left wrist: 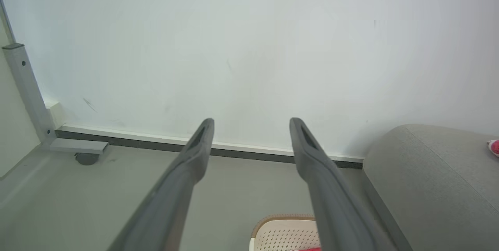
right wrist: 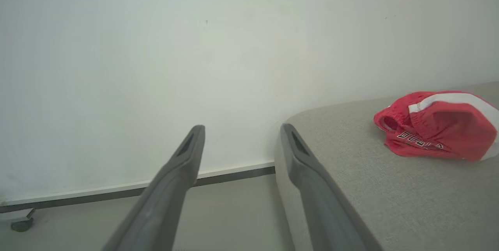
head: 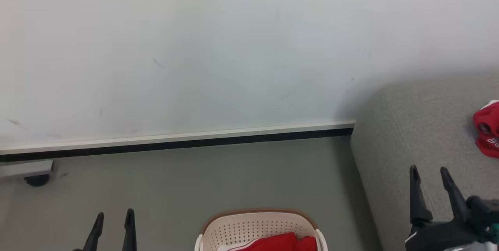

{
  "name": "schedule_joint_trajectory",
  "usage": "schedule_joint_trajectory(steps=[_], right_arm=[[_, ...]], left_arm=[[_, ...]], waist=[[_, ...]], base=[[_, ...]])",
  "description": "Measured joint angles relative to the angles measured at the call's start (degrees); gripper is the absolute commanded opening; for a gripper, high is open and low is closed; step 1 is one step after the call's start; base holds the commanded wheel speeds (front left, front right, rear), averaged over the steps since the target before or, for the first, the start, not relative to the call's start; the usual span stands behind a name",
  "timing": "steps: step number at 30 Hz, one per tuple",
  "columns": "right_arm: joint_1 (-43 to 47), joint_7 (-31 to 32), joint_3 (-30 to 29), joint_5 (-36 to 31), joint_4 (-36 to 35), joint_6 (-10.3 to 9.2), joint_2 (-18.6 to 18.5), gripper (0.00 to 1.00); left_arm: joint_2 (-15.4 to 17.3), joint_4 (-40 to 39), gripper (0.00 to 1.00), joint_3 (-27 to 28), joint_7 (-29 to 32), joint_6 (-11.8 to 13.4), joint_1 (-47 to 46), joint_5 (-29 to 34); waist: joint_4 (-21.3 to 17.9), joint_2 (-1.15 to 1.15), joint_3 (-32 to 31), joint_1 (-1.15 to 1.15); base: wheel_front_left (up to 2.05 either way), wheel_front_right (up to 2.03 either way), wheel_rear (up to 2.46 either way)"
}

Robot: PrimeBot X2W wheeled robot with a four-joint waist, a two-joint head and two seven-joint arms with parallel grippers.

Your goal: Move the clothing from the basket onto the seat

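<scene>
The left tool point(head: 114, 220) is hanging released over the grey floor point(head: 195, 181), its two dark fingers spread and holding nothing, to the left of the laundry basket point(head: 249, 227). The laundry basket is standing on the floor near the left edge of the seat point(head: 421, 126), apart from it, and a red garment point(head: 280, 243) with white trim is lying inside it. The right tool point(head: 429, 173) is hovering above the seat close to its left edge, jaws likewise released and empty. A pair of red shorts point(right wrist: 436, 126) with a white stripe and white lettering is lying crumpled on the seat, well in from its rounded far-left corner and well apart from the right tool. The seat's far edge is meeting the white wall point(head: 234, 48), and a dark baseboard point(head: 175, 144) is running along the floor.
</scene>
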Motion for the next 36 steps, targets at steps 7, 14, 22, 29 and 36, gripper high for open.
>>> schedule_joint_trajectory(steps=[7,14,22,29,36], right_arm=[[5.4,-1.8,0.7,-4.4,-3.5,0.0,4.3,1.0],[8.2,-3.8,4.7,-7.5,-2.7,0.0,5.6,1.0],[9.6,-4.8,5.1,-8.3,0.5,0.0,5.8,1.0],[9.3,-4.6,5.8,-7.7,2.1,0.0,5.9,1.0],[9.2,-4.3,6.3,-7.3,2.4,0.0,5.9,1.0]], left_arm=[[-3.2,-0.1,1.0,5.3,0.0,-6.6,3.3,5.0],[-6.7,1.4,1.0,8.2,0.0,-11.7,6.1,11.4],[-9.6,5.0,1.0,12.1,0.0,-15.0,7.7,14.3],[-11.2,8.3,1.0,14.4,0.0,-16.0,7.5,14.6],[-11.8,10.1,1.0,15.0,0.0,-16.4,6.9,15.1]], waist=[[1.5,0.0,-0.5,0.0],[0.4,0.01,-0.2,0.01],[0.0,0.01,0.0,0.01],[0.1,0.01,0.2,0.01],[0.1,0.01,0.1,0.01]], base=[[0.0,0.0,0.0],[0.0,0.0,0.0],[0.0,0.0,0.0],[0.0,0.0,0.0],[0.0,0.0,0.0]])
